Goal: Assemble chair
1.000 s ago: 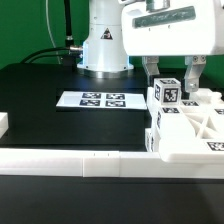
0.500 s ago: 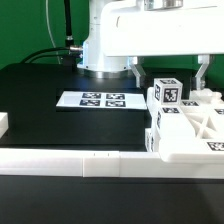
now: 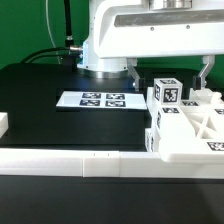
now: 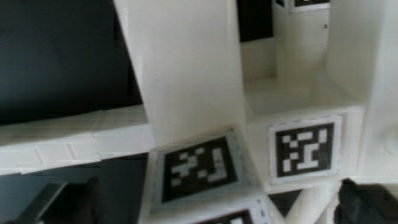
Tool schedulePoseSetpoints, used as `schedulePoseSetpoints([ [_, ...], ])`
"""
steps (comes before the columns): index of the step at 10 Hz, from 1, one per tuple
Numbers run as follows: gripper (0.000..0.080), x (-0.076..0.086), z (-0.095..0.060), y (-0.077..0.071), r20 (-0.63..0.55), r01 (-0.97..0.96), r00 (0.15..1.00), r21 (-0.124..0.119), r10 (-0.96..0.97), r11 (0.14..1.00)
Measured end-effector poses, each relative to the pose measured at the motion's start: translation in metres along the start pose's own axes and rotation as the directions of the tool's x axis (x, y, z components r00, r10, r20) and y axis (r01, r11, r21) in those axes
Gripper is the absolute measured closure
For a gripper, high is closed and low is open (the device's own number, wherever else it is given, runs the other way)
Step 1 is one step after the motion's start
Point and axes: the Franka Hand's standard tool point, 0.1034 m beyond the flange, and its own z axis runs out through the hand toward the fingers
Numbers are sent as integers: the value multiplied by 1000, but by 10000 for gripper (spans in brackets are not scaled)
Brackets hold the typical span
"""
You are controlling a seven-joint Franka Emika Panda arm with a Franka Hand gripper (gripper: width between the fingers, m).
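Observation:
The chair (image 3: pixel 185 128) is a white blocky body at the exterior view's right, with an X-braced side (image 3: pixel 208 122) and a tagged square post (image 3: pixel 167 92) on top. My gripper (image 3: pixel 172 72) hangs just above that post, open wide, with one dark finger (image 3: pixel 137 72) on each side and not touching it. In the wrist view the gripper (image 4: pixel 214 205) is open over white posts of the chair (image 4: pixel 187 80) and two tags (image 4: pixel 306 148), with a dark fingertip (image 4: pixel 63 200) at each lower corner. Nothing is held.
The marker board (image 3: pixel 98 100) lies flat on the black table to the left of the chair. The long low white border rail (image 3: pixel 70 160) runs along the front. The robot's base (image 3: pixel 105 45) stands at the back, with a black cable beside it.
The fingers have stayed wide open. The hand has stayed at the same height. The chair has not moved.

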Motion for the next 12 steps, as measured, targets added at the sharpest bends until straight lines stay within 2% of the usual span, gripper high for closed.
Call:
schedulePoseSetpoints([
  [3, 150, 0, 0, 1, 1, 151, 989, -3, -151, 989],
  [5, 401, 0, 0, 1, 1, 147, 989, -3, -147, 989],
  [6, 401, 0, 0, 1, 1, 147, 989, -3, -147, 989],
  [7, 515, 0, 0, 1, 1, 135, 991, -3, -135, 991],
  [9, 515, 0, 0, 1, 1, 105, 994, -3, -105, 994],
  [12, 515, 3, 0, -1, -16, -234, 972, 5, 234, 972],
])
